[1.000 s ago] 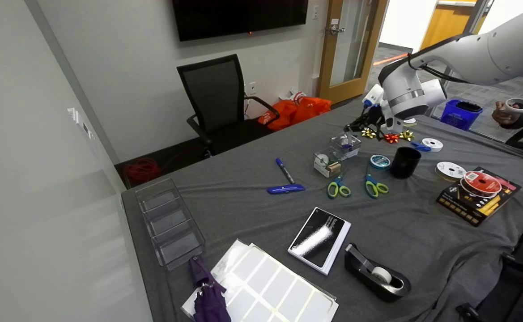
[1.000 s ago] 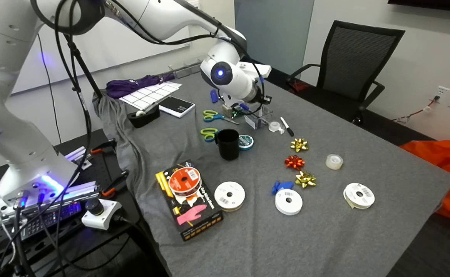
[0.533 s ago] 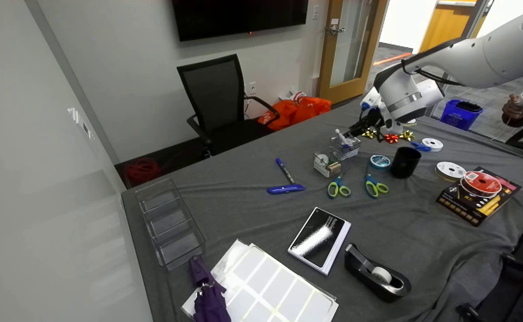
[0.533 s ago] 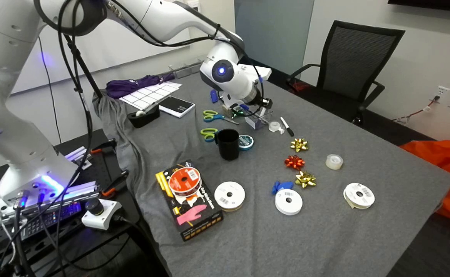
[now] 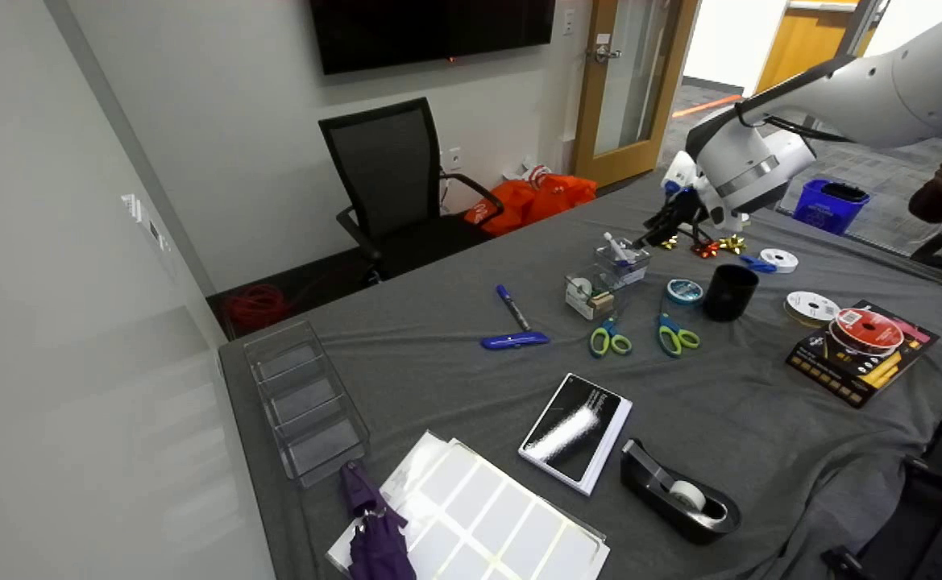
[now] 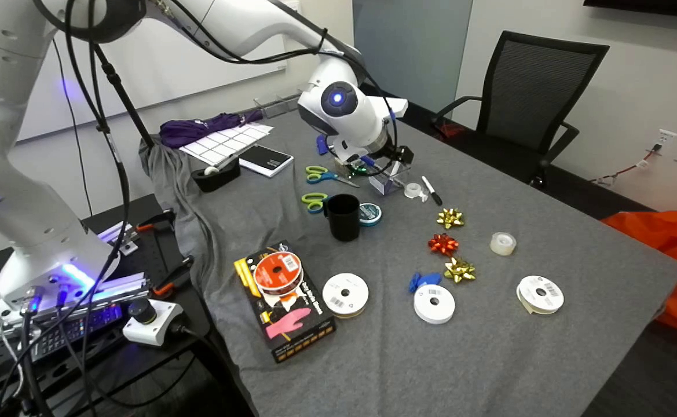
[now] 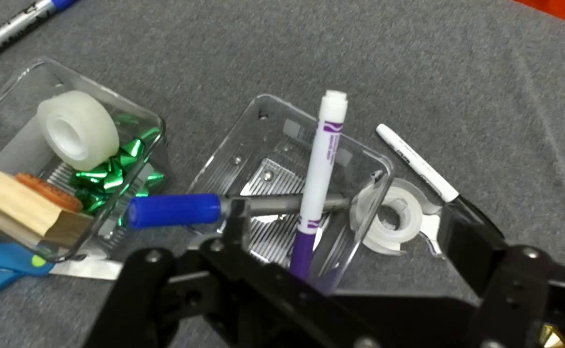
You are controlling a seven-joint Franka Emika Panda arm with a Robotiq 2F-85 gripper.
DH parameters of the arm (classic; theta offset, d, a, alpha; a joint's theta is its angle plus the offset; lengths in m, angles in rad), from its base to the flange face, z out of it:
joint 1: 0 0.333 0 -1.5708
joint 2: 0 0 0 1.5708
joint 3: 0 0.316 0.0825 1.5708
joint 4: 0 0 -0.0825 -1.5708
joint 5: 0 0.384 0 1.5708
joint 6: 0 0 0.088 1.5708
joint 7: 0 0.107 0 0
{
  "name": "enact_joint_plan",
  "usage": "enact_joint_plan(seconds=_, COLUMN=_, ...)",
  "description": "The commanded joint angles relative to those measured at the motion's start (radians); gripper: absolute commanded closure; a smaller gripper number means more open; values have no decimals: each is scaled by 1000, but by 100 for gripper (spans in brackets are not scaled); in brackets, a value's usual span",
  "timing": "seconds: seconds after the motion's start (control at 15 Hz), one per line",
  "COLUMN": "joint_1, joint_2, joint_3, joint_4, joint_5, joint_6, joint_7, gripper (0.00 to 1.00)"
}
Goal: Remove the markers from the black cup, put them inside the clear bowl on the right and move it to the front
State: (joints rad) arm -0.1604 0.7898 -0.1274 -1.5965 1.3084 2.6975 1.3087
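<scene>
Purple-wht marker [image 7: 319,179] slants in clr bowl [image 7: 270,135], wht end up; gripper [image 7: 347,234] spread wide, nothing held.

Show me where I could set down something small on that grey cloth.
In an exterior view, bare cloth lies between the divided tray, white sheets and blue object, and also between the tape dispenser, glove box and black cup. It's crowded near the open jaws: the clear bowl with two markers, a second clear bin, tape roll and loose marker.
</scene>
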Motion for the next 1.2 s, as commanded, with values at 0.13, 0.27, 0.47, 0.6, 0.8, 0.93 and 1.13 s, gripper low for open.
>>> enact_joint_plan(seconds=0.13, joint_1=1, joint_2=-121, joint_3=-64, joint_4=-121, joint_5=-198, joint_6=-122, joint_7=102, gripper=0)
enact_joint_plan(seconds=0.27, joint_1=1, joint_2=-139, joint_3=-83, joint_4=-130, joint_5=-274, joint_6=-160, joint_7=145, gripper=0)
enact_joint_plan(seconds=0.47, joint_1=8, joint_2=-153, joint_3=-114, joint_4=-137, joint_5=-409, joint_6=-213, joint_7=221, gripper=0)
enact_joint_plan(seconds=0.6, joint_1=8, joint_2=-159, joint_3=-125, joint_4=-134, joint_5=-494, joint_6=-241, joint_7=265, gripper=0)
enact_joint_plan(seconds=0.8, joint_1=-7, joint_2=-166, joint_3=-125, joint_4=-121, joint_5=-594, joint_6=-279, joint_7=317, gripper=0)
enact_joint_plan(seconds=0.93, joint_1=-15, joint_2=-165, joint_3=-121, joint_4=-114, joint_5=-636, joint_6=-283, joint_7=342, gripper=0)
enact_joint_plan(seconds=1.13, joint_1=-17, joint_2=-150, joint_3=-119, joint_4=-108, joint_5=-693, joint_6=-281, joint_7=388, gripper=0)
